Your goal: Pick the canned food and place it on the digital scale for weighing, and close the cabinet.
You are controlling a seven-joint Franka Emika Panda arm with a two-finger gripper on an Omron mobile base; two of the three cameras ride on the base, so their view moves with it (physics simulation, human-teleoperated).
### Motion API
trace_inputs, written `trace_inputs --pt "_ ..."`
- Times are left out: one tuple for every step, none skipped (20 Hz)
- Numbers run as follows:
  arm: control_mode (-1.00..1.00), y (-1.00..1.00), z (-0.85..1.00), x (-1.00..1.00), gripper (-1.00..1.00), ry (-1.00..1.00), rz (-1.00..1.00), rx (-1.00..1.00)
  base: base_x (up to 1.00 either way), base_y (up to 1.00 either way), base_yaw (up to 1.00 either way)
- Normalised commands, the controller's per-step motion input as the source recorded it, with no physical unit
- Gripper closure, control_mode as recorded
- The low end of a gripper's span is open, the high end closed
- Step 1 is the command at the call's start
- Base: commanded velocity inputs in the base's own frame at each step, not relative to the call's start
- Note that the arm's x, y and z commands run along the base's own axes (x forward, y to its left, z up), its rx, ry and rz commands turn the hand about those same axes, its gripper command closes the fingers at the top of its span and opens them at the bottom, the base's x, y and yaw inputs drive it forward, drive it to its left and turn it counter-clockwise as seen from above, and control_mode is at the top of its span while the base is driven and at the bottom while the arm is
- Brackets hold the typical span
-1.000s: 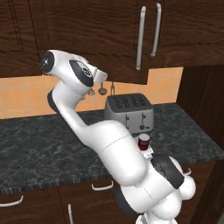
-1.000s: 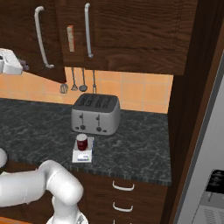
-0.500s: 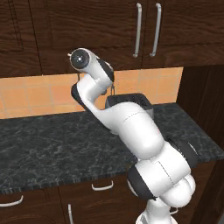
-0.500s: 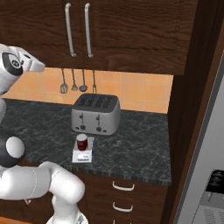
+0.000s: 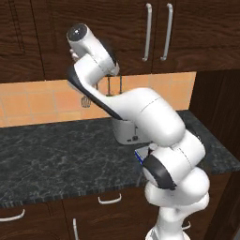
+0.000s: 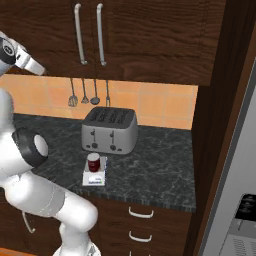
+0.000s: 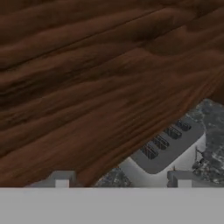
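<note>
On the dark speckled stone desk [image 6: 160, 165], the small dark red can [image 6: 93, 162] stands on the flat white digital scale [image 6: 95, 177] for weighing, at 6 o'clock of the silver toaster [image 6: 110, 130], while the spread, empty end effector [image 7: 123, 179] faces the dark brown wooden cabinet [image 6: 145, 35] door.

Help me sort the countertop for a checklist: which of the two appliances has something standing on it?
The small flat scale, in front of the toaster: a dark red can stands on it. The toaster's top carries nothing.

One canned food [image 6: 93, 162], one digital scale [image 6: 94, 178], one toaster [image 6: 110, 130], two cabinet handles [image 6: 78, 34], four hanging utensils [image 6: 84, 93]
</note>
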Motion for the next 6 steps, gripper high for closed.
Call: trace_inputs --pt "-1.0 0.0 -0.01 1.0 -1.0 -0.05 0.06 0.18 0.0 0.0 0.0" --pt "-1.0 -0.02 0.0 1.0 -1.0 -0.07 0.06 0.18 0.0 0.0 0.0" --pt "-1.0 -0.11 0.0 1.0 -1.0 -0.08 0.05 0.18 0.0 0.0 0.0" --pt "-1.0 -0.29 0.0 1.0 -1.0 -0.15 0.06 0.19 0.0 0.0 0.0" --pt "-1.0 -0.55 0.0 0.61 -1.0 -0.33 0.1 0.23 0.0 0.0 0.0" --pt "-1.0 -0.84 -0.11 0.08 -1.0 -0.5 0.14 0.28 0.0 0.0 0.0"
